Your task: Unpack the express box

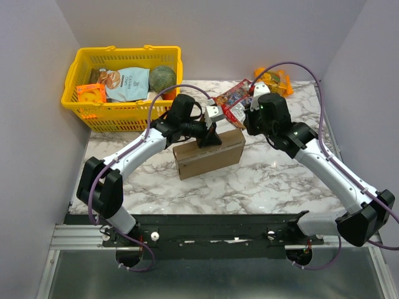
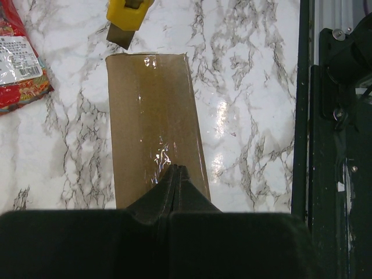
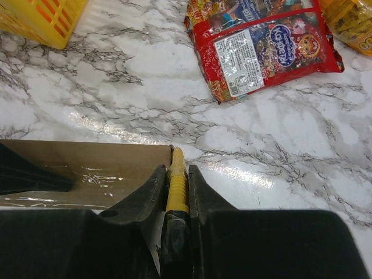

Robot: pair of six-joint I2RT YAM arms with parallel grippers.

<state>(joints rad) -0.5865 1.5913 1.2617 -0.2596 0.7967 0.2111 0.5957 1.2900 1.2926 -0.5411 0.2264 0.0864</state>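
**Top view.** The express box (image 1: 209,156) lies closed on the marble table (image 1: 268,180), at its middle, between the two arms. The left gripper (image 1: 209,139) is down on the box's lid with its jaws pressed together and nothing between them. The right gripper (image 1: 214,116) reaches in from the right to the far edge of the box; what it carries is too small to make out here. A yellow basket (image 1: 118,113) of groceries stands at the far left corner, well apart from the box. A red snack packet (image 1: 232,99) lies just behind the box, and an orange packet (image 1: 274,80) farther back on the right.

**Left wrist view.** The closed fingertips rest on the taped brown lid (image 2: 151,116). At the far short end of the box the tip of a yellow cutter (image 2: 128,14) touches the edge. The red packet's corner shows at upper left.

**Right wrist view.** The two fingers are clamped on the yellow cutter (image 3: 176,186), which stands upright between them with its tip at the corner of the box (image 3: 87,168). Beyond lie the red packet, the orange one at the right edge and the basket's corner at upper left.
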